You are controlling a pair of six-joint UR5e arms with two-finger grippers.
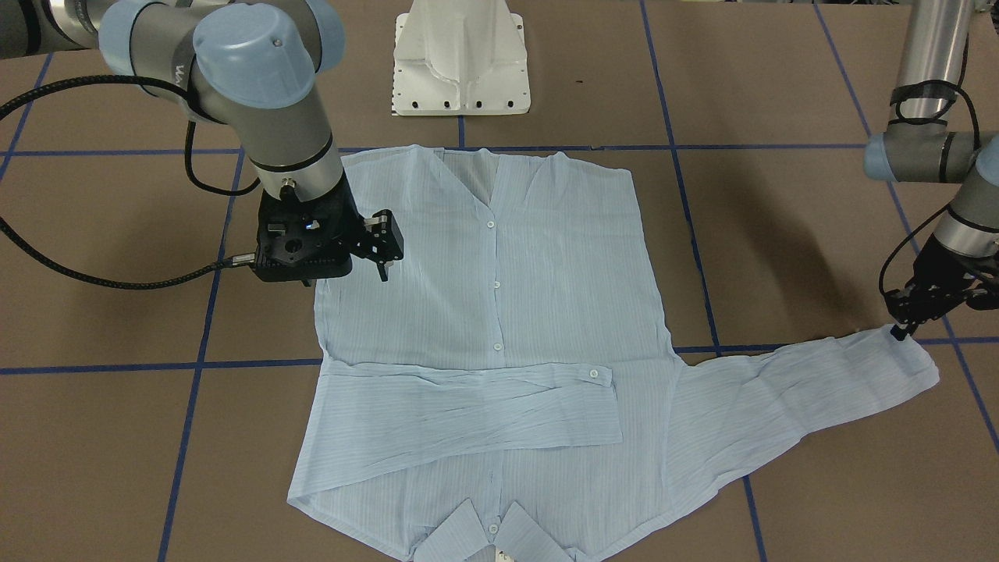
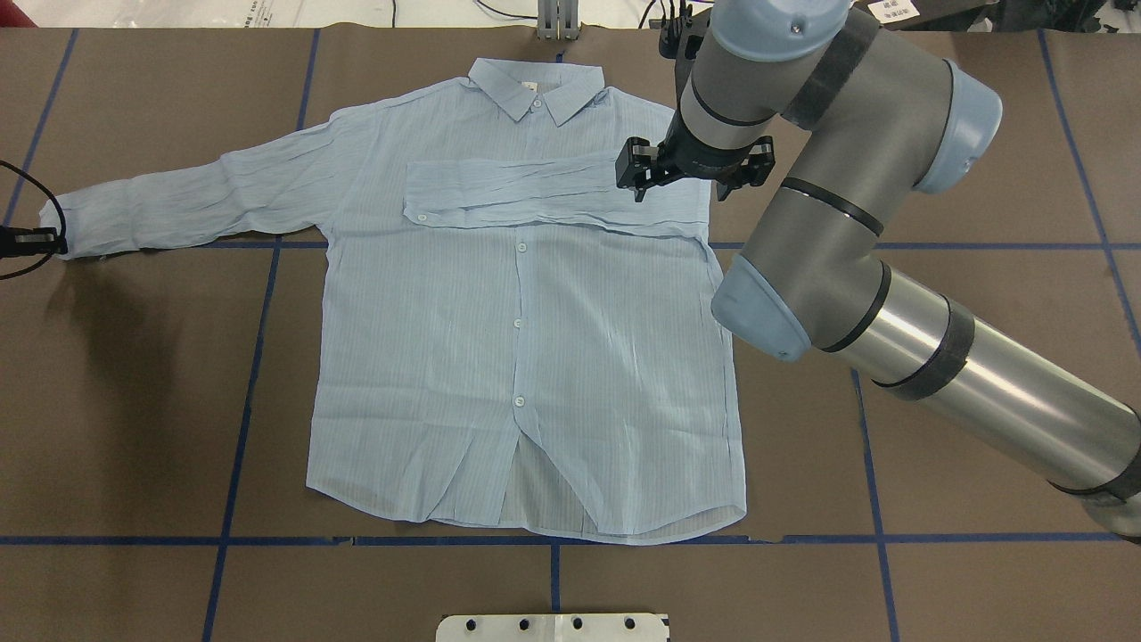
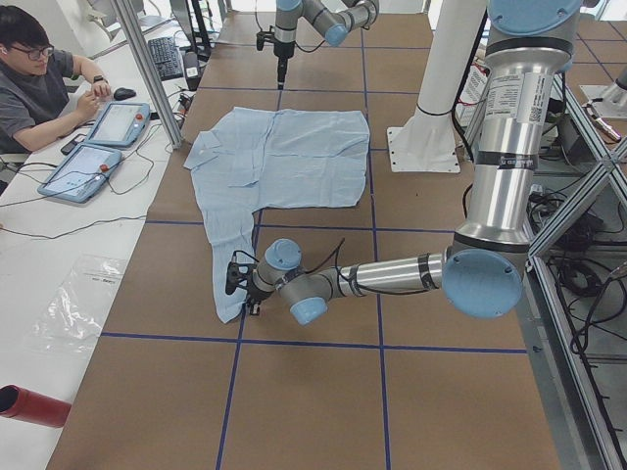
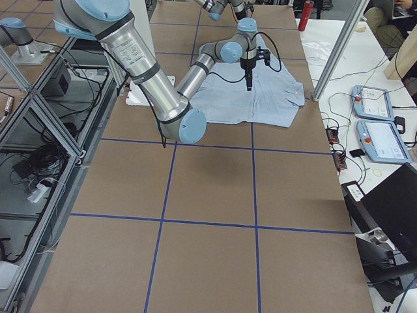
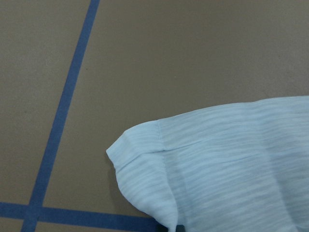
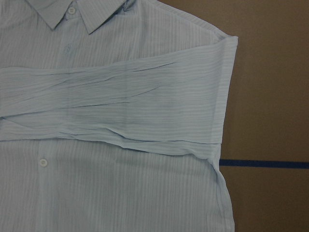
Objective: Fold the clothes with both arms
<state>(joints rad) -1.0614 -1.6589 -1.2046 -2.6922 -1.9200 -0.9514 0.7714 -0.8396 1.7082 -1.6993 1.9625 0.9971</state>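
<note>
I have the left gripper [image 1: 898, 331] at the cuff [image 1: 917, 367] of the outstretched sleeve [image 1: 780, 394], which runs lengthwise toward the shirt [image 1: 554, 297]; whether it grips, I cannot tell.

The right arm [image 4: 156, 81] reaches across to the shirt [image 4: 277, 104], its gripper [image 4: 247, 87] pointing down over it, two pendants [image 4: 379, 138] on the bench [image 4: 339, 52] beside.
</note>
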